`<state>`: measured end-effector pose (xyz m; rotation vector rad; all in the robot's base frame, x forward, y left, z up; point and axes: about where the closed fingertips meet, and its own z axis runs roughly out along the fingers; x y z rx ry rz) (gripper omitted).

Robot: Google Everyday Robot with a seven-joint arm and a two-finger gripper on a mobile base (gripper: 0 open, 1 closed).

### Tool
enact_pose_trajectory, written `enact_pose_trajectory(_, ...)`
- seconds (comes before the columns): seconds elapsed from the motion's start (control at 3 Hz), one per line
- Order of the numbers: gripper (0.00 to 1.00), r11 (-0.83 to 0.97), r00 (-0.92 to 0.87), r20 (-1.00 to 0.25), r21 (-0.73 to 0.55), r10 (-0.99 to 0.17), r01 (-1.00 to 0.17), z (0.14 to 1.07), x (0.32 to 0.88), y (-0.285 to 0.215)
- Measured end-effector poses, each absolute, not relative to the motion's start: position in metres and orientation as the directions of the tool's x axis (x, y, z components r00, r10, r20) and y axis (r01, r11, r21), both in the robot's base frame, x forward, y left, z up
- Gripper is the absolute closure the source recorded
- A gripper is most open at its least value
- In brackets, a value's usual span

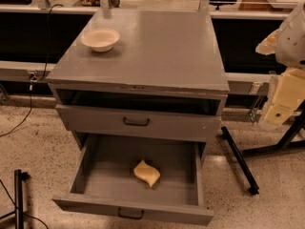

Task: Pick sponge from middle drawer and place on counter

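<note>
1. At the bottom of a grey cabinet, the middle drawer [107, 173] stands pulled far out toward the camera, showing its deep grey inside and a small dark bar handle on its front panel.
2. On the floor of that drawer, a little right of centre and toward the front, lies the sponge [147, 172], a pale-yellow slab curled into a wave. It touches none of the drawer walls.
3. Above it, a shallower handled drawer [138, 122] sits slightly out from the cabinet body, with a dark open gap over it.
4. The flat grey worktop [157, 51] caps the cabinet. A cream bowl [100, 38] stands upright near its far left corner.
5. At the right edge of the view, well apart from the cabinet and at about the height of the worktop, hangs the cream-yellow end effector [282, 101], cut off by the frame. Whether it is apart or together cannot be told, and nothing is seen in it.
6. Below it, the black legs of a stand [238, 159] rest on the speckled floor [43, 151].
</note>
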<state>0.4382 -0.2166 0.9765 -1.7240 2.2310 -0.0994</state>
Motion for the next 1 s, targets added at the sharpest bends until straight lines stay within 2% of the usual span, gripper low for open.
enact_pose_trajectory(0.67, 0.00, 0.254, -0.201, -0.225, -0.235, -0.953, -0.938, 0.972, 0.440, -0.213)
enact_pose_trajectory(1.0, 0.00, 0.257, -0.198, -0.273, -0.201, -0.941, -0.945, 0.930, 0.448, -0.189)
